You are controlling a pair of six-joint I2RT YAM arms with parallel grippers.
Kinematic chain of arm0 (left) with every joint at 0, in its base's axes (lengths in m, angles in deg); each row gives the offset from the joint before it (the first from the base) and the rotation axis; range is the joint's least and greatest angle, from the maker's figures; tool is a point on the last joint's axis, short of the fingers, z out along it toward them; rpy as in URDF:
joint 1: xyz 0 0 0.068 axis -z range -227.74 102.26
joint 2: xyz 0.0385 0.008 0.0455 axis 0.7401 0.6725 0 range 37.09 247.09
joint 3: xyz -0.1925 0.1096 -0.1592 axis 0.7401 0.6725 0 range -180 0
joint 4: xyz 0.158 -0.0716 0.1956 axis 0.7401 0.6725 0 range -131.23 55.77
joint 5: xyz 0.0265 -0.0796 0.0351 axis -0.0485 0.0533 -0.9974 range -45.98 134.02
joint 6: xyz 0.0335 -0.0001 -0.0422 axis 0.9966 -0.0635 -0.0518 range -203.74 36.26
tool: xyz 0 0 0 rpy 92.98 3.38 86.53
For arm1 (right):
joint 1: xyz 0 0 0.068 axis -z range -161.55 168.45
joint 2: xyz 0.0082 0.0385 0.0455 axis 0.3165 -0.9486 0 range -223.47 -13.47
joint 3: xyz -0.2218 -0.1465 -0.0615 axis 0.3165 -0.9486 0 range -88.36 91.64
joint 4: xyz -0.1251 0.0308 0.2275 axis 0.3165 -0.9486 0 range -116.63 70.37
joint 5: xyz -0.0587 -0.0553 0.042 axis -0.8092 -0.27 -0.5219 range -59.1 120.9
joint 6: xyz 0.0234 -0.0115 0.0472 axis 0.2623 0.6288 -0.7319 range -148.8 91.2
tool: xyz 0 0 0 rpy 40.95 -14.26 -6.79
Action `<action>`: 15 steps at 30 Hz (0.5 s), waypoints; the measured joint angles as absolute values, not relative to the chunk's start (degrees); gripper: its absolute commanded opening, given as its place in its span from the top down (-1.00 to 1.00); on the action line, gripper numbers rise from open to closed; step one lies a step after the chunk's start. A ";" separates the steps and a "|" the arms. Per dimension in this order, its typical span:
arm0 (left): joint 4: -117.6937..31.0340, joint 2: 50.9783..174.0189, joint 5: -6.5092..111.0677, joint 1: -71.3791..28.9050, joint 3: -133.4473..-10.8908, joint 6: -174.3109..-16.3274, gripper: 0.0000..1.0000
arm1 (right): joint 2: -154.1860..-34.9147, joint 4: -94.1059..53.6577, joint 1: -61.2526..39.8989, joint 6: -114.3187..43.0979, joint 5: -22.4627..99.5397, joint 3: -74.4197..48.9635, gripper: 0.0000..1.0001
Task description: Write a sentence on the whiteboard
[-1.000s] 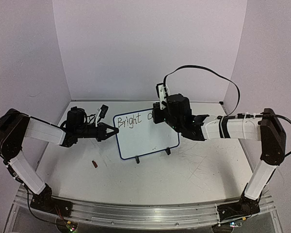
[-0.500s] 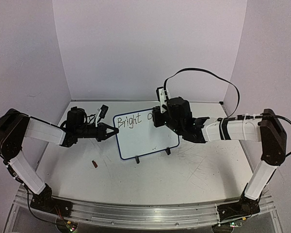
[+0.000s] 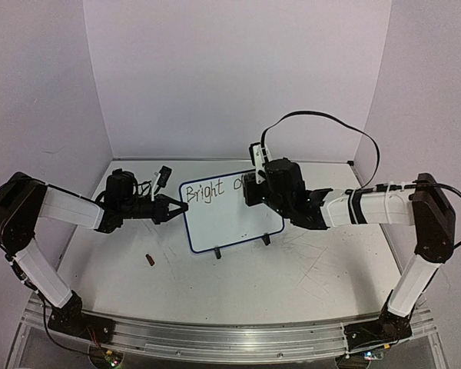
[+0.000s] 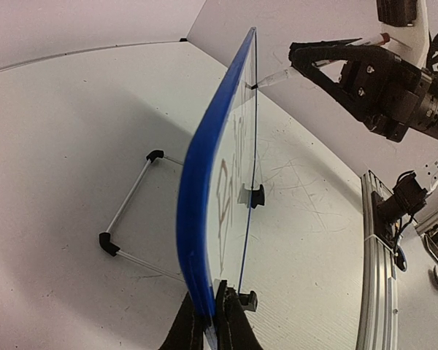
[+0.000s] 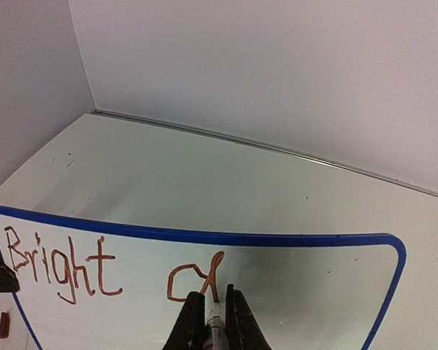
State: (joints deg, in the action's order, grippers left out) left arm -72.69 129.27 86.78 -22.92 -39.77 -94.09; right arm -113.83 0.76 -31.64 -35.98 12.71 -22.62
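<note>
One word plus "d", thin slanted lettering [image 5: 66, 268] on whiteboard [image 5: 292, 292]; left end effector [image 4: 213, 321] clamps rim, right end effector [image 5: 212, 310] grips marker [image 4: 277, 76].

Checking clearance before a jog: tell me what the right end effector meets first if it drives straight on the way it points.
The whiteboard: the marker in the right end effector has its tip at the board, by the letter d; contact seems immediate.

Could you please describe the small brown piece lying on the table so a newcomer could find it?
On the white table, find the blue-rimmed whiteboard standing mid-table. Nearer the arm bases and left of its left foot lies a short brown stub: tiny, dark and lying flat, unlike the upright white board.
</note>
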 measured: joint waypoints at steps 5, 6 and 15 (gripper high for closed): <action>-72.69 129.20 87.02 -22.91 -39.77 -93.71 1.00 | -112.03 -0.10 -31.61 -35.94 12.77 -24.15 1.00; -72.69 129.12 87.04 -22.90 -39.77 -93.56 1.00 | -111.15 -0.13 -31.56 -35.96 12.95 -24.94 1.00; -72.67 128.97 87.03 -22.66 -39.77 -92.78 1.00 | -107.86 1.58 -28.63 -37.52 15.99 -26.04 1.00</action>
